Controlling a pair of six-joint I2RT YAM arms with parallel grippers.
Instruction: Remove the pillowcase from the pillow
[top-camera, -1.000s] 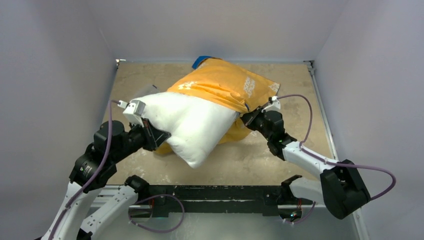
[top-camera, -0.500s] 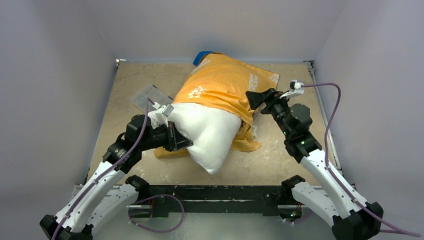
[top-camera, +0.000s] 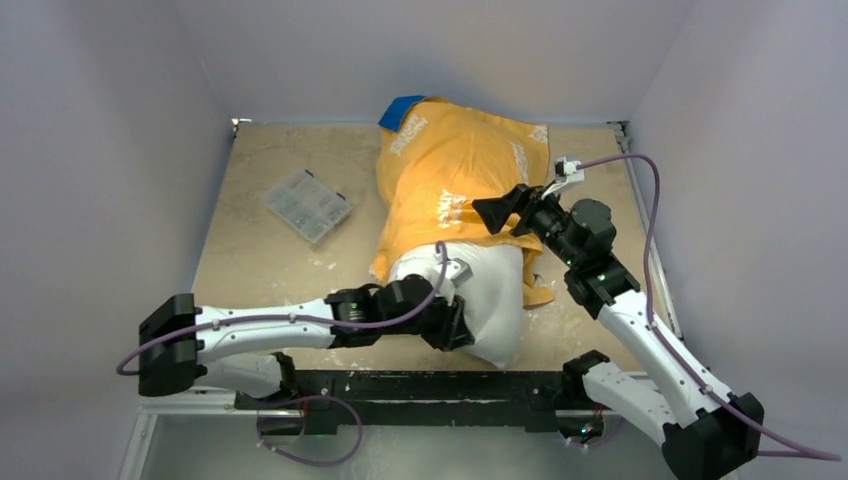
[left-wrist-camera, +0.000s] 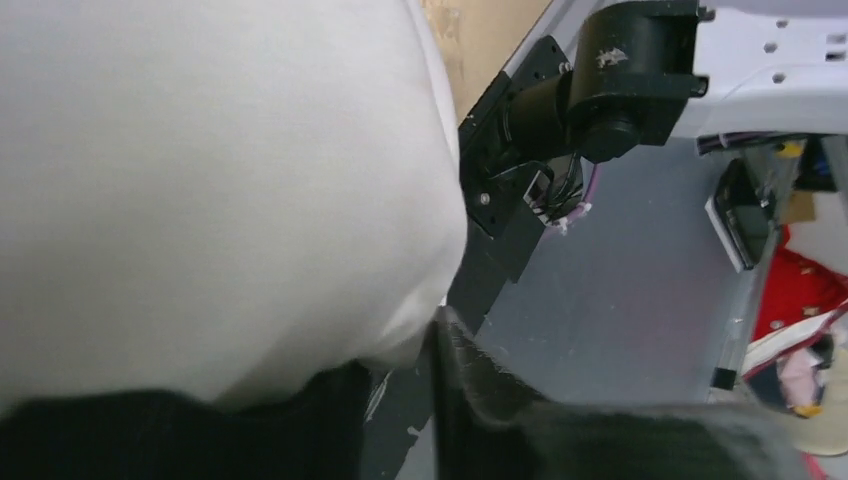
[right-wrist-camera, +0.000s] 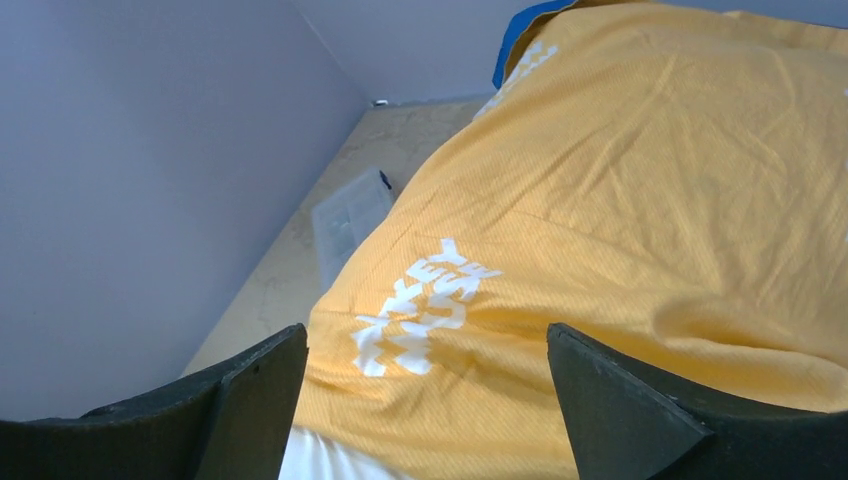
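At pillow (top-camera: 495, 290) end, left tool (top-camera: 462, 325) half-hidden, grip unclear; right tool (right-wrist-camera: 428, 340) wide, empty.

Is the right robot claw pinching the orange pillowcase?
No, the right gripper has its fingers spread wide apart, and the pillowcase lies beyond them, not pinched between.

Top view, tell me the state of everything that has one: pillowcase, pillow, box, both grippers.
pillowcase, on, covering all but the near end.
pillow, near end bare, rest inside the pillowcase.
box, lying flat, looks closed.
left gripper, against the pillow's bare end; grip unclear.
right gripper, open over the pillowcase, holding nothing.
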